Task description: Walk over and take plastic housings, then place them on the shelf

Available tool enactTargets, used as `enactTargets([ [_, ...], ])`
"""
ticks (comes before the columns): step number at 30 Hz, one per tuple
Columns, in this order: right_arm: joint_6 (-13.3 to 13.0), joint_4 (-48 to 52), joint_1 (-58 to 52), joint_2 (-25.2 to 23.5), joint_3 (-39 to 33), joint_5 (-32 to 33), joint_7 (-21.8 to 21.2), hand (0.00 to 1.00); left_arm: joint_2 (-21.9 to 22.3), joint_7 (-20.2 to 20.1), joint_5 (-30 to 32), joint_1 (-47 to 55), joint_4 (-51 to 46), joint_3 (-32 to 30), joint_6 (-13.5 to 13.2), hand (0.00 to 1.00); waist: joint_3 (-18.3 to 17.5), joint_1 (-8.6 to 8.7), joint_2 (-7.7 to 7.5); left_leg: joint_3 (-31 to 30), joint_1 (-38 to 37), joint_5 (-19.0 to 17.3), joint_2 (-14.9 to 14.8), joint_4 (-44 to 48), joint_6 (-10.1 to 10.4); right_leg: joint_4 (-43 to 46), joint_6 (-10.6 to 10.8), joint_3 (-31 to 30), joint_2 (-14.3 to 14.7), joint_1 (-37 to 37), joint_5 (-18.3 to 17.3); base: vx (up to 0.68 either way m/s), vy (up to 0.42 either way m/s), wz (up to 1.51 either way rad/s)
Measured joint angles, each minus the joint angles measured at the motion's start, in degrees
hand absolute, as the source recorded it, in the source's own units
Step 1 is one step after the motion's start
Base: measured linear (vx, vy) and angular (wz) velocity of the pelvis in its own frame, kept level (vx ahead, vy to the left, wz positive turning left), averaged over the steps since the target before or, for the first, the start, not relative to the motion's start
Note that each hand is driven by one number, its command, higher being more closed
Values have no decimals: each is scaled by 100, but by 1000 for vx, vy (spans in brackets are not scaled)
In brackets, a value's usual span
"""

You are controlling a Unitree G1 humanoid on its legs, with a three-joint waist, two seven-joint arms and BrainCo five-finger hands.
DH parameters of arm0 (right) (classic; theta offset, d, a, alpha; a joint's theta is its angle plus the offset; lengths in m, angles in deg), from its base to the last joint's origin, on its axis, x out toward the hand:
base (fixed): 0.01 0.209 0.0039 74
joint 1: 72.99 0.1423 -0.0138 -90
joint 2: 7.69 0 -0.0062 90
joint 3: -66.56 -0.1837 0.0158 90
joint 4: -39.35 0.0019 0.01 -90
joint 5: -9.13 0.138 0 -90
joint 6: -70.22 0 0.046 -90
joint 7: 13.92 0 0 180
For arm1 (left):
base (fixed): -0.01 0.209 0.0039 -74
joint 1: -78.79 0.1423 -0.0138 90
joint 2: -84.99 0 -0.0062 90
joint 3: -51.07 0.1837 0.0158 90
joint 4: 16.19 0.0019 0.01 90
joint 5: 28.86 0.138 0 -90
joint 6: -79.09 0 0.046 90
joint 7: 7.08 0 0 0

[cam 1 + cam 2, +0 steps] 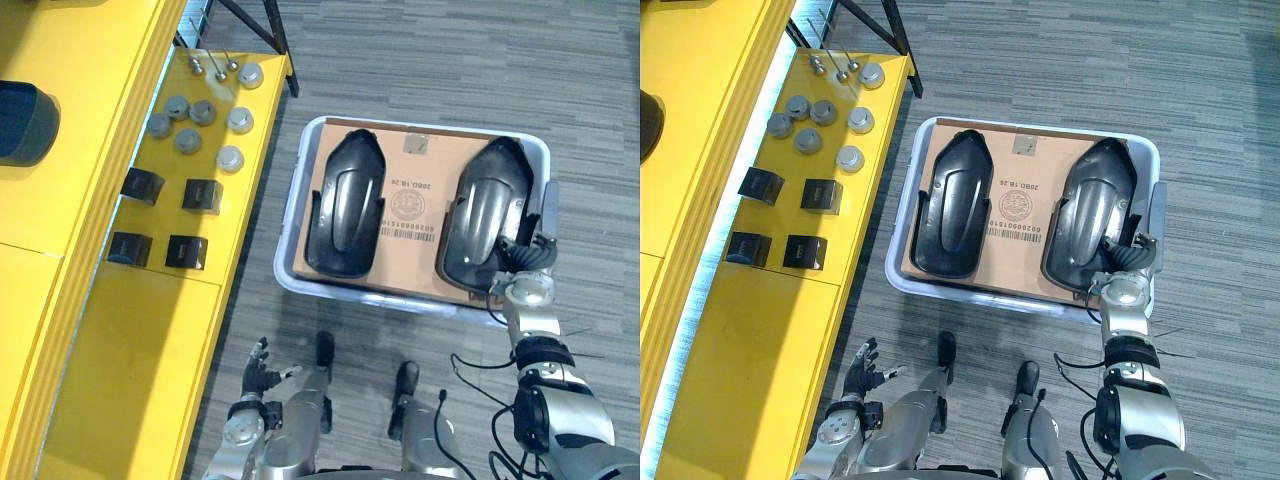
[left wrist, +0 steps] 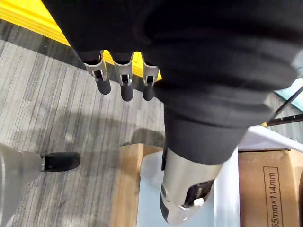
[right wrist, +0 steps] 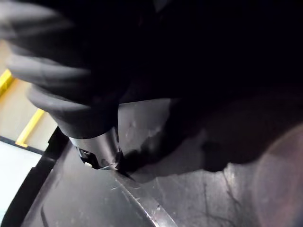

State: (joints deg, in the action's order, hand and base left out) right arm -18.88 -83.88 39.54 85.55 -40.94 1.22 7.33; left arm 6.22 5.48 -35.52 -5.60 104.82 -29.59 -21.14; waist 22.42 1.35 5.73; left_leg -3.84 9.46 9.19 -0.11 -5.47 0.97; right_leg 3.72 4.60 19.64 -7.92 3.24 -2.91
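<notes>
Right hand (image 1: 518,256) is down inside the pale grey plastic bin (image 1: 290,215) that stands on the carpeted floor, set against the near right edge of the right-hand glossy black plastic housing (image 1: 485,210). In the right wrist view one silver fingertip (image 3: 97,147) touches the shell. I cannot tell whether the rest of the hand has curled round the rim. The second black plastic housing (image 1: 345,205) lies beside the first on a brown cardboard sheet (image 1: 415,215) lining the bin, well apart from either hand. Left hand (image 1: 262,375) hangs low by the yellow shelf (image 1: 120,330), fingers straight and holding nothing.

The main risk I judge is a poor hold. The housing is long, curved and smooth, and contact sits at one end, so a lift could let it pivot, slip out or knock the bin wall. The cardboard might drag up with it. With the left hand away from the bin, nothing steadies the far end. On the shelf, the round grey metal caps (image 1: 190,125) and small black blocks (image 1: 160,215) crowd the far part, so a careless placement could scatter them.
</notes>
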Motion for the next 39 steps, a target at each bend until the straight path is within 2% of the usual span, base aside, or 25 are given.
enactTargets([
  [4, 74, 732, -580, -270, -63, -301, -10, 100, -12, -14, 0, 71, -598, -91, 6, 0, -124, 88, -134, 5, -118, -2, 9, 0, 2, -6, 8, -25, -24, -118, -5, -3, -1, 0],
  [6, 80, 1276, -1042, -502, -196, -464, 2, 100, -43, -17, -6, 217, -1363, -107, 6, 0, -369, 109, -283, 27, -138, -54, -34, -4, 49, -8, 38, -102, -17, -103, -27, -36, -7, -12],
  [9, 115, 1855, -1421, -730, -285, -651, 164, 100, -46, -15, -63, 414, -2109, -96, -4, 0, -600, 105, -408, 116, -220, -128, -54, -10, 51, -2, 42, -243, -5, -117, -29, -32, -1, -19],
  [15, 183, 3280, -1872, -1129, -145, -1336, 393, 100, 138, 39, -388, 554, -3684, 87, -24, 0, -963, 224, -444, 160, -342, -110, -56, -10, 20, -5, 42, -274, -5, -221, -29, -7, 1, -4],
  [17, 184, 3681, -1875, -1256, 160, -1619, 443, 100, 171, 153, -447, 392, -4152, 411, -39, 0, -1123, 243, -445, 194, -367, -110, -70, -9, 20, -2, 40, -302, 7, -228, -27, -1, -3, -6],
  [23, 181, 4520, -1865, -1600, 1270, -2038, 485, 100, 291, 534, -553, -450, -4265, 1295, -19, 0, -1333, 241, -454, 273, -513, -109, -90, -25, 20, 15, 29, -398, 25, -319, -18, -21, 0, -7],
  [29, 169, 4815, -1864, -1909, 2481, -2139, 488, 100, 440, 901, -536, -1011, -3888, 1812, 125, 0, -1497, 242, -459, 343, -635, -108, -96, -45, 20, 15, 14, -478, 51, -405, -3, -23, 4, -7],
  [31, 56, 4840, -1855, -1958, 2855, -2133, 503, 100, 449, 997, -492, -1117, -3725, 1953, 175, 0, -1541, 239, -468, 378, -639, -107, -115, -46, 21, 7, 4, -523, 78, -395, 5, -33, -3, -9],
  [34, 43, 4846, -1862, -1977, 3046, -2114, 619, 100, 448, 1187, -485, -1152, -3475, 1955, 270, 0, -1688, 241, -496, 405, -660, -107, -134, -47, 21, -1, -7, -550, 93, -400, 12, -13, -6, -6],
  [35, 41, 4847, -1866, -1974, 3091, -2077, 637, 100, 445, 1266, -466, -1166, -3471, 1957, 298, 100, -1709, 243, -516, 414, -673, -107, -138, -47, 22, 0, -12, -560, 98, -404, 16, -8, -3, -4],
  [38, 22, 4848, -1914, -1893, 3146, -1925, 643, 100, 432, 1390, -381, -1198, -3361, 1999, 339, 100, -1778, 241, -528, 414, -672, -105, -142, -47, 23, -4, -17, -570, 102, -402, 27, -6, 0, -1],
  [39, 20, 4848, -1989, -1846, 3169, -1892, 647, 0, 386, 1408, -381, -1198, -3264, 2057, 364, 100, -1857, 239, -530, 414, -672, -105, -142, -47, 23, -6, -16, -571, 100, -404, 27, 0, 0, 0],
])
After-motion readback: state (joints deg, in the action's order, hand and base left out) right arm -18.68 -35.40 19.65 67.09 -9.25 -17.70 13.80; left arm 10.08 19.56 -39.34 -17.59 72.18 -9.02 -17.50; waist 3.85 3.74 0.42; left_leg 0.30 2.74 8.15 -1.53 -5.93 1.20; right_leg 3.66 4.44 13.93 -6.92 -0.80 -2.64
